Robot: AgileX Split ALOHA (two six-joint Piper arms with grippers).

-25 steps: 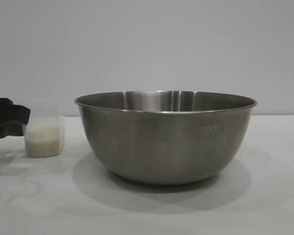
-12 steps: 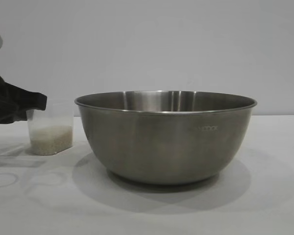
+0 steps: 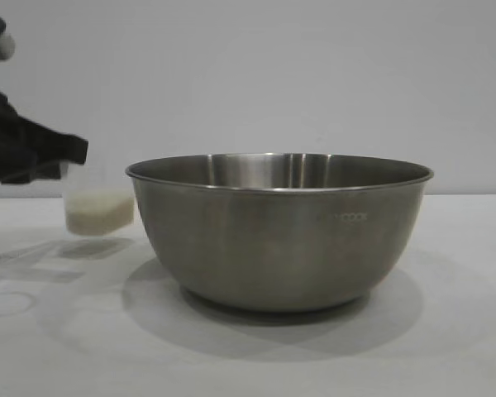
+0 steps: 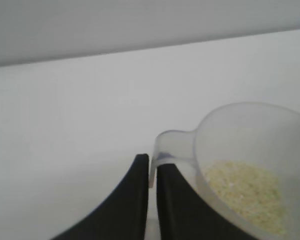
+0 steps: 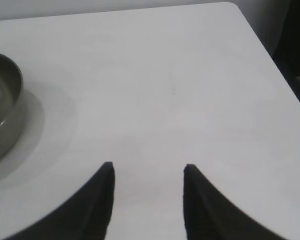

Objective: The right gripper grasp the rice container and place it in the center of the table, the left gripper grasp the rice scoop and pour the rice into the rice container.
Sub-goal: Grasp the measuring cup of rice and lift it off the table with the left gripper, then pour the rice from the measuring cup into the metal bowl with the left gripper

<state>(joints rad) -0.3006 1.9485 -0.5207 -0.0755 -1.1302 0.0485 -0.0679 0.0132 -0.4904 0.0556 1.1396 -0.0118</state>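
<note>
Left claw (image 3: 74,153), black, sits at the far left edge of the exterior frame, fingers pinched together on the side handle of the small translucent clear plastic rice scoop (image 3: 99,207). Scoop hangs off the white cloth-covered surface (image 3: 446,331), its blurred shadow on the cloth below it, just left of the bowl's rim. White rice (image 3: 99,213) fills the scoop's lower part as a pale mass. Scoop looks roughly upright, base slightly blurred.

Left wrist view: two black fingers (image 4: 135,200) close tight on the scoop's handle tab at lower centre of frame, scoop's round mouth at lower right, rice grains (image 4: 245,192) lying inside, yellowish-white. Plain white surface fills the rest, grey wall strip across the top.

Large round stainless-steel rice container (image 3: 279,231) with rolled rim stands on the surface at the centre of the exterior frame, faint lettering on its right side, round shadow under it. Nothing visible inside it from this angle; interior mostly hidden.

Right claw (image 5: 147,185) shows only in the right wrist view, at bottom centre, its two black fingers apart with bare white surface between them, gripping nothing. Steel container's edge (image 5: 5,105) appears at the left edge of that frame, well apart from the right claw. Surface corner shows at upper right, dark background beyond.
</note>
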